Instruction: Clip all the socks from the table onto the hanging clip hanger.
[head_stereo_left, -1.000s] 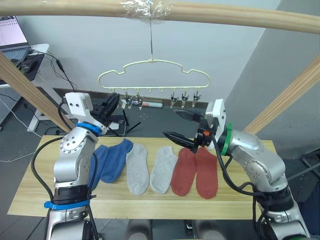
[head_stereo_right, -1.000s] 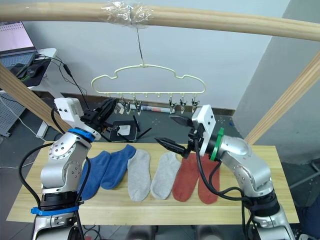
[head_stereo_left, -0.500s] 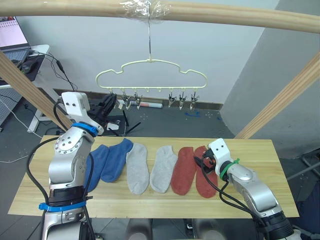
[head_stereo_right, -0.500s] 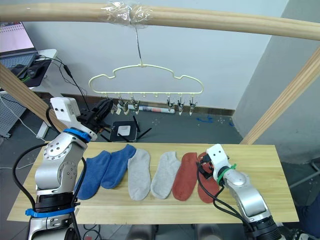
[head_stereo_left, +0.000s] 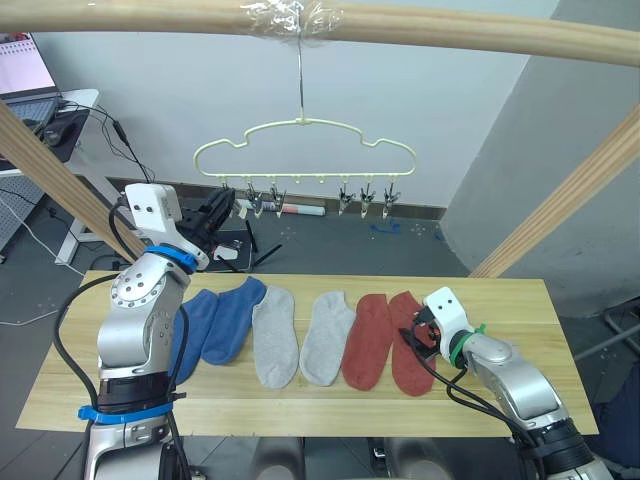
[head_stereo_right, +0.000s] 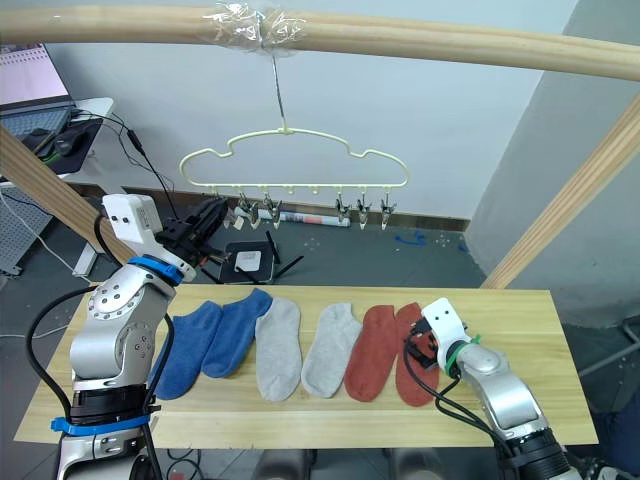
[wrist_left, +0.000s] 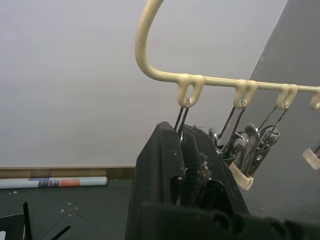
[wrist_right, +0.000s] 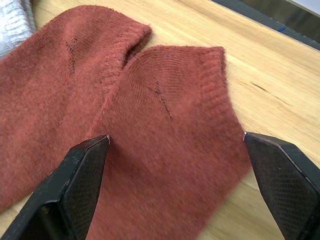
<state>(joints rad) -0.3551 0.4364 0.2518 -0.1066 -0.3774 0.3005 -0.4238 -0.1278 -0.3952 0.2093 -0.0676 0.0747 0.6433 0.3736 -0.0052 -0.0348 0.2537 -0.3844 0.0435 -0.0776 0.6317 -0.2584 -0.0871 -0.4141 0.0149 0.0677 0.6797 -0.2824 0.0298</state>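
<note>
Your right gripper (wrist_right: 175, 185) is spread wide and low over the outermost red sock (wrist_right: 170, 150), one finger at each long edge of it, so the sock lies directly under the claw, and the fingers straddle it across its width. Its long axis runs from the cuff at the table's (head_stereo_left: 500, 300) far side back toward the near edge, and the cuff lies just ahead of the fingertips. In my judgement the coming move turns on this: close straight down and you pinch the fabric across its narrow way, but the inner finger sits right at the seam where this sock touches the second red sock (head_stereo_left: 366, 340), so you risk catching both. The right arm is clearly the nearer one; your left gripper (wrist_left: 187, 150) is up at the hanger (head_stereo_left: 305, 150), well away from the table, with its fingers pressed together right under the end clip (wrist_left: 183, 112); whether they pinch that clip I cannot tell. The right wrist view gives you the finger-to-edge fit that the head views hide behind the wrist; the head views show the whole row of six socks, blue (head_stereo_left: 225, 320), grey (head_stereo_left: 300, 335), then red, all on the table, and every clip bare.
</note>
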